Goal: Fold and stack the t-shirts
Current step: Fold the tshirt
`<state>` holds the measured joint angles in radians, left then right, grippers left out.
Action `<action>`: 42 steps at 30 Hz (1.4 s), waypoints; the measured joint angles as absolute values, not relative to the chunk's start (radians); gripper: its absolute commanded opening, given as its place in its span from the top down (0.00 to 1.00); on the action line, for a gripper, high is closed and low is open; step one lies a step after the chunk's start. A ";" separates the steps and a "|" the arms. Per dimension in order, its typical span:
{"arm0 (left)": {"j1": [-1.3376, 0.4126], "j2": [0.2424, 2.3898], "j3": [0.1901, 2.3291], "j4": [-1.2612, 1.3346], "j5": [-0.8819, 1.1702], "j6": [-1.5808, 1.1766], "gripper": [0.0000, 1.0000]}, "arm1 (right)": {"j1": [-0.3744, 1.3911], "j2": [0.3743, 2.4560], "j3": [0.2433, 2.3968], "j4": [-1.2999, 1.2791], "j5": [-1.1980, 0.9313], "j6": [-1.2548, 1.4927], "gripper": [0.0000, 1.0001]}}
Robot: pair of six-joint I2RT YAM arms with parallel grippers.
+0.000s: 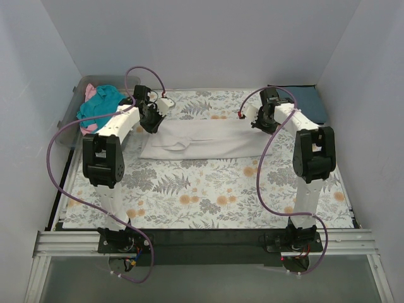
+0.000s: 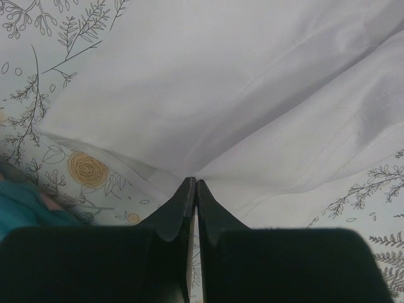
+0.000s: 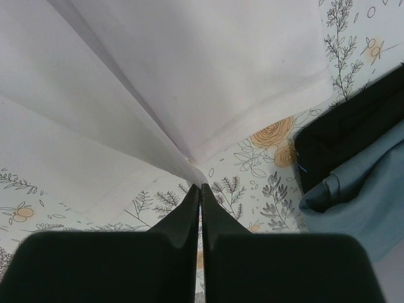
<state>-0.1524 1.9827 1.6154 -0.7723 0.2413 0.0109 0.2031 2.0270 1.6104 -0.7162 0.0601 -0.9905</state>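
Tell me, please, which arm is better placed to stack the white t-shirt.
Right, likely: the right gripper pinches the white t-shirt at the end beside the slate-blue t-shirt; the left gripper holds the far end.

No lettering, label, brand mark, number or sign can be read in any of the three views. Nothing legible is borne by the plain white cloth t-shirt (image 1: 208,142). Only printed ferns and orange flowers are carried by the pale floral-patterned table cover (image 1: 189,196).
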 measured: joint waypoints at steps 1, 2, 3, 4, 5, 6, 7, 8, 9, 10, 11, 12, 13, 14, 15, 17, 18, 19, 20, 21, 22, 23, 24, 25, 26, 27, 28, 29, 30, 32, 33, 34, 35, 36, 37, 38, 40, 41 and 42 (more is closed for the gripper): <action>-0.152 1.984 1.615 -0.770 0.240 0.010 1.00 | 0.203 2.028 1.610 -0.716 0.062 -0.991 0.99; -0.152 1.987 1.615 -0.765 0.239 0.011 1.00 | 0.203 2.030 1.610 -0.716 0.064 -0.991 0.99; -0.152 1.990 1.615 -0.760 0.238 0.010 1.00 | 0.202 2.033 1.610 -0.716 0.065 -0.991 0.99; -0.152 1.992 1.615 -0.757 0.238 0.010 1.00 | 0.202 2.036 1.610 -0.716 0.067 -0.991 0.99; -0.152 1.995 1.615 -0.754 0.236 0.010 1.00 | 0.202 2.038 1.610 -0.716 0.069 -0.991 0.99; -0.152 1.997 1.615 -0.751 0.235 0.010 1.00 | 0.201 2.043 1.610 -0.716 0.071 -0.991 0.99; -0.152 2.001 1.615 -0.748 0.235 0.010 1.00 | 0.201 2.046 1.610 -0.716 0.073 -0.992 0.99; -0.152 2.005 1.615 -0.743 0.234 0.010 1.00 | 0.200 2.050 1.610 -0.716 0.073 -0.991 0.99; -0.152 2.009 1.615 -0.739 0.232 0.010 1.00 | 0.199 2.054 1.610 -0.716 0.075 -0.991 0.99; -0.152 2.016 1.615 -0.734 0.230 0.010 1.00 | 0.197 2.059 1.610 -0.716 0.076 -0.991 0.99; -0.152 2.021 1.615 -0.729 0.227 0.010 1.00 | 0.196 2.064 1.612 -0.716 0.076 -0.991 0.99; -0.152 2.025 1.615 -0.725 0.225 0.008 1.00 | 0.196 2.069 1.614 -0.716 0.076 -0.991 0.99; -0.152 2.029 1.615 -0.723 0.223 0.002 1.00 | 0.195 2.075 1.616 -0.715 0.077 -0.991 0.99; -0.152 2.032 1.615 -0.719 0.220 -0.004 1.00 | 0.194 2.077 1.616 -0.715 0.077 -0.991 0.99; -0.152 2.033 1.615 -0.713 0.220 -0.008 1.00 | 0.194 2.081 1.616 -0.715 0.077 -0.991 0.99; -0.152 2.037 1.615 -0.702 0.219 -0.013 1.00 | 0.194 2.085 1.616 -0.716 0.077 -0.991 0.99; -0.152 2.038 1.615 -0.699 0.220 -0.016 1.00 | 0.194 2.085 1.616 -0.716 0.078 -0.991 0.99; -0.152 2.039 1.615 -0.699 0.220 -0.018 1.00 | 0.194 2.086 1.616 -0.716 0.078 -0.991 0.99; -0.152 2.040 1.616 -0.699 0.220 -0.020 1.00 | 0.194 2.086 1.616 -0.716 0.079 -0.991 0.99; -0.152 2.040 1.620 -0.704 0.220 -0.023 1.00 | 0.194 2.086 1.616 -0.716 0.079 -0.991 0.99; -0.152 2.041 1.629 -0.707 0.220 -0.024 1.00 | 0.194 2.086 1.616 -0.716 0.079 -0.991 0.99; -0.152 2.041 1.636 -0.709 0.220 -0.024 1.00 | 0.194 2.086 1.616 -0.716 0.079 -0.991 0.99; -0.152 2.041 1.645 -0.711 0.220 -0.024 1.00 | 0.194 2.086 1.616 -0.716 0.079 -0.991 0.99; -0.152 2.041 1.654 -0.712 0.220 -0.024 1.00 | 0.194 2.086 1.616 -0.716 0.079 -0.991 0.99; -0.152 2.041 1.663 -0.712 0.220 -0.023 1.00 | 0.194 2.085 1.616 -0.716 0.079 -0.991 0.99; -0.152 2.041 1.668 -0.711 0.220 -0.023 1.00 | 0.194 2.085 1.616 -0.716 0.079 -0.991 0.99; -0.152 2.041 1.670 -0.710 0.220 -0.023 1.00 | 0.194 2.085 1.616 -0.716 0.080 -0.991 0.99; -0.152 2.041 1.671 -0.710 0.220 -0.023 1.00 | 0.194 2.084 1.616 -0.716 0.080 -0.991 0.99; -0.152 2.042 1.671 -0.710 0.220 -0.023 1.00 | 0.194 2.082 1.616 -0.716 0.080 -0.991 0.99; -0.152 2.045 1.671 -0.710 0.220 -0.024 1.00 | 0.193 2.078 1.616 -0.716 0.080 -0.991 0.99; -0.152 2.048 1.671 -0.710 0.220 -0.024 1.00 | 0.192 2.077 1.616 -0.716 0.080 -0.991 0.99; -0.152 2.054 1.673 -0.710 0.220 -0.025 1.00 | 0.192 2.076 1.616 -0.716 0.081 -0.991 0.99; -0.152 2.061 1.673 -0.709 0.220 -0.026 1.00 | 0.191 2.076 1.616 -0.716 0.081 -0.991 0.99; -0.152 2.070 1.674 -0.709 0.220 -0.027 1.00 | 0.191 2.076 1.616 -0.716 0.082 -0.991 0.99; -0.152 2.078 1.675 -0.707 0.220 -0.027 1.00 | 0.191 2.076 1.616 -0.716 0.084 -0.991 0.99; -0.152 2.089 1.675 -0.704 0.220 -0.027 1.00 | 0.190 2.076 1.616 -0.716 0.084 -0.991 0.99; -0.152 2.105 1.675 -0.702 0.220 -0.029 1.00 | 0.190 2.077 1.616 -0.716 0.088 -0.991 0.99; -0.152 2.113 1.675 -0.702 0.220 -0.031 0.97 | 0.190 2.077 1.616 -0.716 0.092 -0.990 0.96; -0.152 2.119 1.676 -0.702 0.220 -0.033 0.90 | 0.190 2.078 1.616 -0.716 0.095 -0.988 0.77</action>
<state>-0.1524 2.1185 1.6756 -0.7021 0.2199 -0.0334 0.1902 2.0777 1.6157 -0.7162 0.0952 -0.9882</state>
